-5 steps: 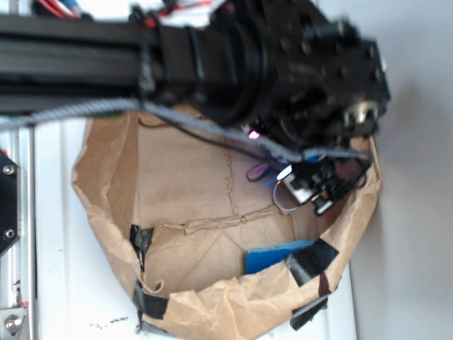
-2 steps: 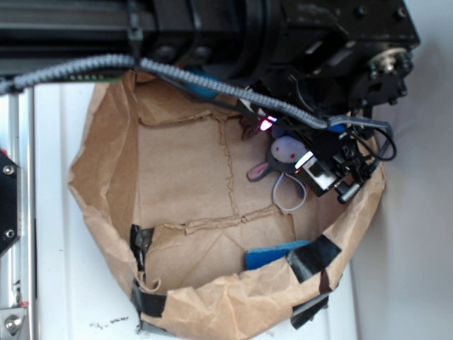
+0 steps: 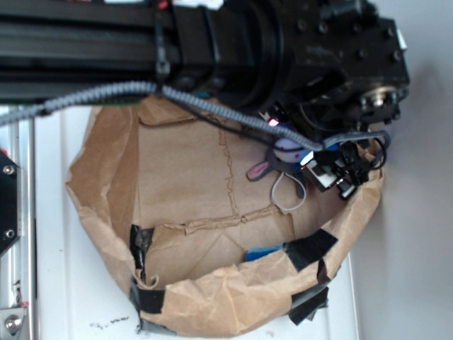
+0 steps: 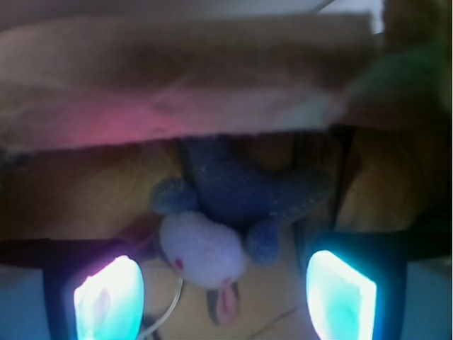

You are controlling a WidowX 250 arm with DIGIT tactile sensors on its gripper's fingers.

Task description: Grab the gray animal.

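Gripper (image 4: 225, 294) jaws wide open, holding nothing; the 2 glowing pads (image 4: 107, 297) straddle the gray animal (image 4: 212, 234) without touching. It lies flat on the floor of the brown paper bag (image 3: 233, 304), near the far right wall. Risks: closing too high skims the flat felt; pads could snag the white string loop (image 3: 289, 195) or bag wall. Gray body, cream face, red marks, floppy ears.
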